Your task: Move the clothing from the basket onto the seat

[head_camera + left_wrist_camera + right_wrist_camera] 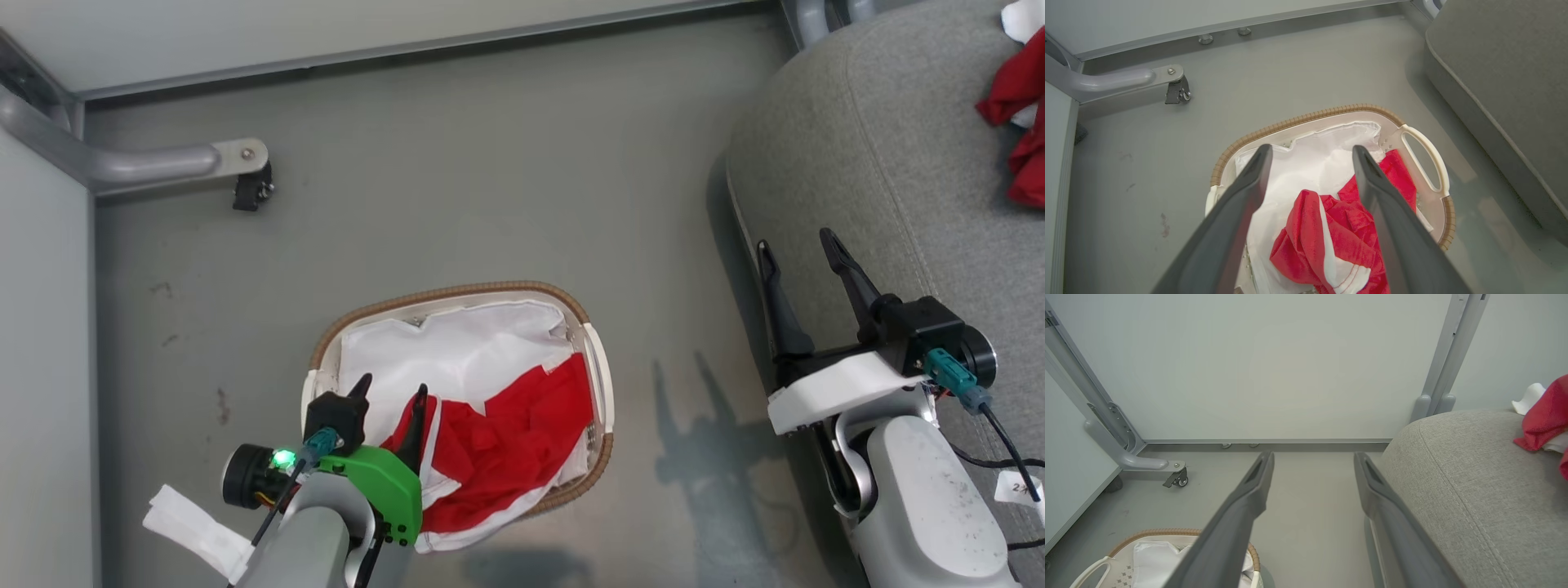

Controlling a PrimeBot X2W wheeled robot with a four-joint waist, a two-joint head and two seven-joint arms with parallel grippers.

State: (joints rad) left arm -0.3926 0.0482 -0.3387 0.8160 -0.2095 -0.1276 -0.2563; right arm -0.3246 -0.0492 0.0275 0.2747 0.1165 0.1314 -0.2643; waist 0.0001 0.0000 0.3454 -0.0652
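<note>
Clothing: a red heap with white trim (506, 441) lay in the basket, bunched toward the side nearer the seat, its white-edged hem draped at the near rim.
Second red piece: more red fabric (1016, 122) lay on the seat at its far side, with a scrap of white cloth just beside it.
Basket: the oval white basket (457, 292) stood on the grey floor (457, 180), near the seat but apart from it, one white handle turned toward the seat.
Liner: the white cloth liner (457, 351) showed bare across the far half of the basket.
Seat: the big grey woven cushion (882, 163) sat to the robot's right, rounded corner toward the basket.
Left gripper: it (392, 384) hung over the near-left part of the basket, fingers spread wide, nothing caught between them, the red heap below.
Right gripper: it (794, 239) hovered at the seat's front edge, fingers parted and empty, pointing toward the wall.
Frame leg: a grey metal leg with a small caster (163, 163) stood on the floor beyond the basket, to the left.
</note>
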